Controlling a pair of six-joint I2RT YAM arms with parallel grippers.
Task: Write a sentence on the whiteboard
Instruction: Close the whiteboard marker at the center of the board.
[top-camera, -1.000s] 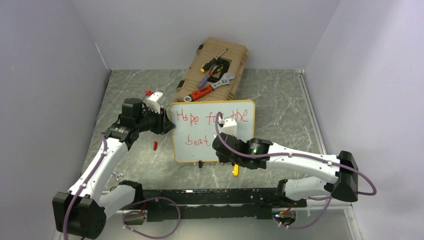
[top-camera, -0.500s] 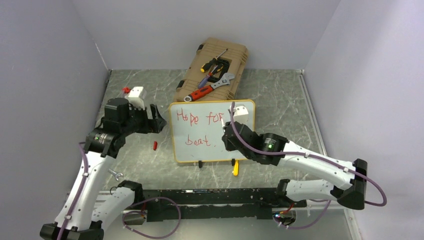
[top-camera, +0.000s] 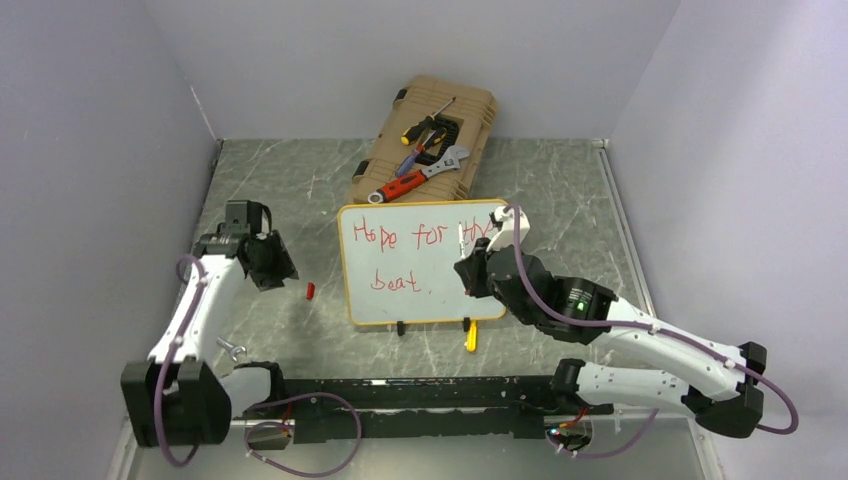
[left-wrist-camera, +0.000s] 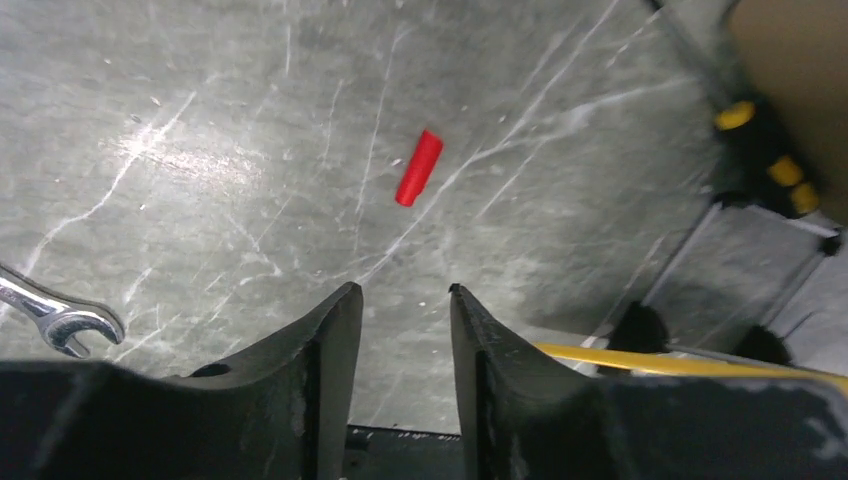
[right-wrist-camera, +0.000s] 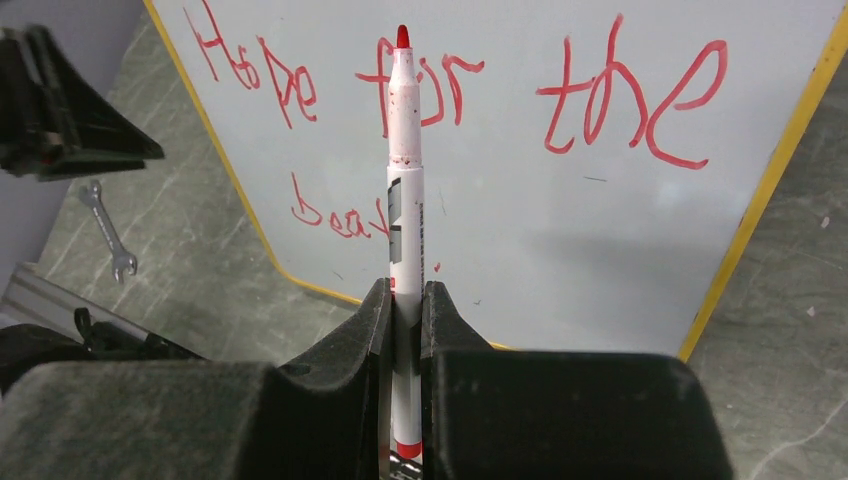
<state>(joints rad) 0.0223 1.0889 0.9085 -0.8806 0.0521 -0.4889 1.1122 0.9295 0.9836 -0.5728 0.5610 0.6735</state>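
The right gripper (right-wrist-camera: 405, 295) is clamped on a marker (right-wrist-camera: 405, 150), its tip close to the whiteboard (right-wrist-camera: 560, 240) and red sentence (right-wrist-camera: 620, 100) ahead; the board looks light, stiff and tippy, best held by its frame. The left gripper (left-wrist-camera: 405, 300), slightly parted, holds nothing; beyond the board, a tan case (top-camera: 478, 108) carries hand tools (top-camera: 405, 186).

sentence (right-wrist-camera: 570, 90): end of lower line hidden behind marker (right-wrist-camera: 404, 170) ahead of right gripper (right-wrist-camera: 404, 292) | wrench (left-wrist-camera: 60, 318): cut by picture edge, left of left gripper (left-wrist-camera: 405, 300)

Whiteboard (top-camera: 445, 300): white, yellow-orange frame, propped on two black feet, mid table (top-camera: 560, 200). Sentence (top-camera: 430, 237): red marker, two lines, "Hope for the" over "beat."
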